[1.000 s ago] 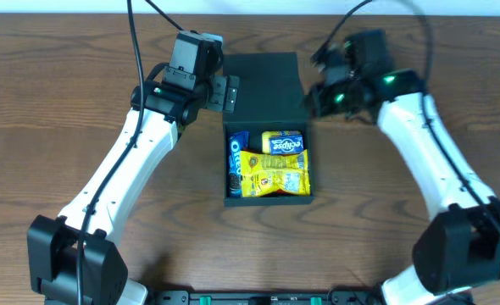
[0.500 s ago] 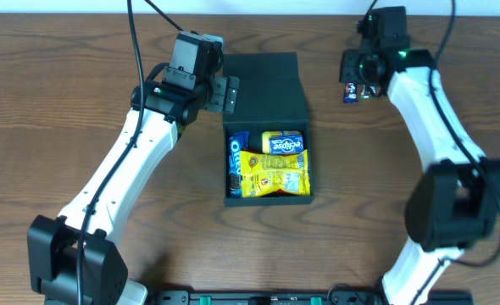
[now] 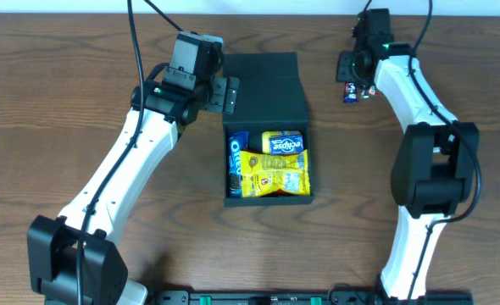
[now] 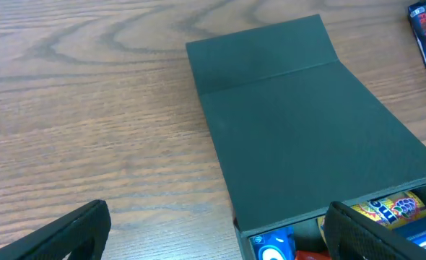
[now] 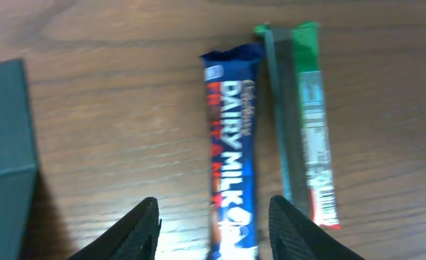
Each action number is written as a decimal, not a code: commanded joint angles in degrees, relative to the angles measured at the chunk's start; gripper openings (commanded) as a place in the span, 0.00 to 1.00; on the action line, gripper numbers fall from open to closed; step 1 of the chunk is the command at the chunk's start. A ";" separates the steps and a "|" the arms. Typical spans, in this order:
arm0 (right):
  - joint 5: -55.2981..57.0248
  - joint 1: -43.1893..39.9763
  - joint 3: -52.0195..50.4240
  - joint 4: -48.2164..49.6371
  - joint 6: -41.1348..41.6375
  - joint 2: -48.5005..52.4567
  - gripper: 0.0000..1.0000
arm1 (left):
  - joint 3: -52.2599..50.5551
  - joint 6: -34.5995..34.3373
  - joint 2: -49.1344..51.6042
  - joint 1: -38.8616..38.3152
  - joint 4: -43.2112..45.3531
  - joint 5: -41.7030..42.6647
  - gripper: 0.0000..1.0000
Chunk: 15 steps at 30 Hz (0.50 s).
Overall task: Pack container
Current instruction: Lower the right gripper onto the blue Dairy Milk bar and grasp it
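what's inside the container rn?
The container holds a blue Oreo pack, an Eclipse pack and a yellow packet lying partly over both. Anything beneath them is hidden.

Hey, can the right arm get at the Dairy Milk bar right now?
Probably yes: the right tool is open right above the bar, nothing covers it, and the green packet lies just beside it.

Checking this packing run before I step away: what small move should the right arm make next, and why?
Probably lower the right gripper straight down and close on the Dairy Milk bar. Its jaws stand open astride the bar's end, the bar lies on the table beside a green packet, and the container is open with snacks inside.
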 commanded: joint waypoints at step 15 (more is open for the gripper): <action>-4.37 -1.51 1.42 3.15 2.47 4.11 0.41 | -0.26 -0.44 -0.02 0.37 0.02 0.63 0.95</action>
